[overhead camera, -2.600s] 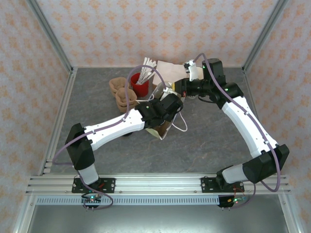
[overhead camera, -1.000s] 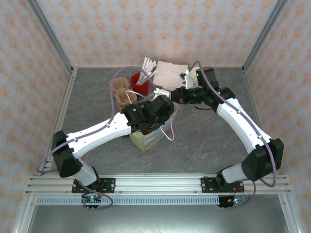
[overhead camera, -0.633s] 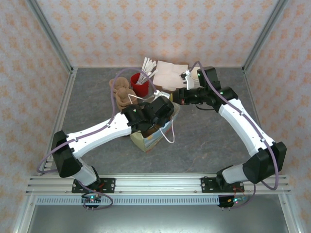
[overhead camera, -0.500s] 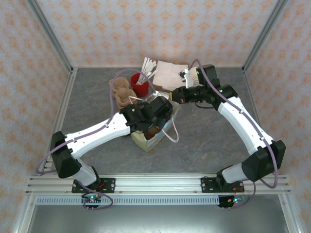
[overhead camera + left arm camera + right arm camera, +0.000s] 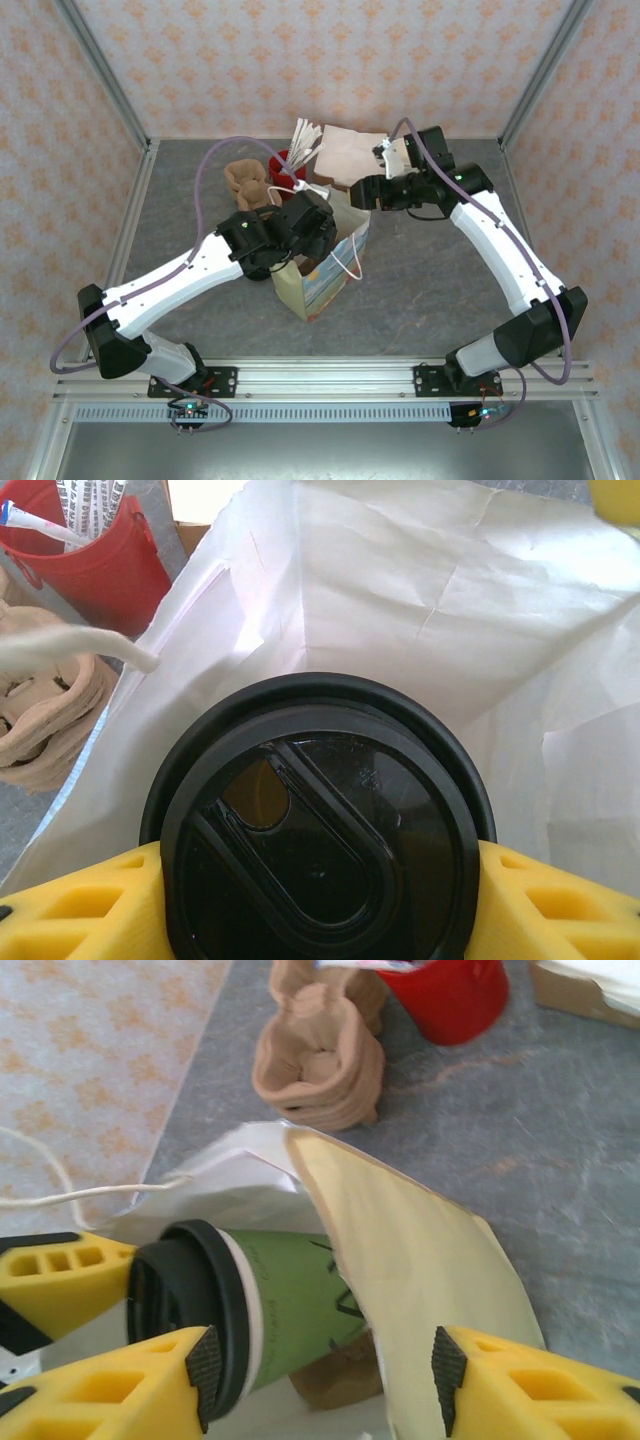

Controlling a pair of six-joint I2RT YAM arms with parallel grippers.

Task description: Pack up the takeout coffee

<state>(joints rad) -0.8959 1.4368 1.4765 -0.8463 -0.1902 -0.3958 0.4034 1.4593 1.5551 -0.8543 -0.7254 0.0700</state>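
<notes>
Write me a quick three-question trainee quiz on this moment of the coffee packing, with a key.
1. True or false: the left pincer grips the takeout coffee.
2. Where is the takeout coffee? A: in the open mouth of the paper bag; B: lying on the table; C: inside the red cup.
3. Is the right pincer open or shut?
Key: 1 true; 2 A; 3 open.
</notes>
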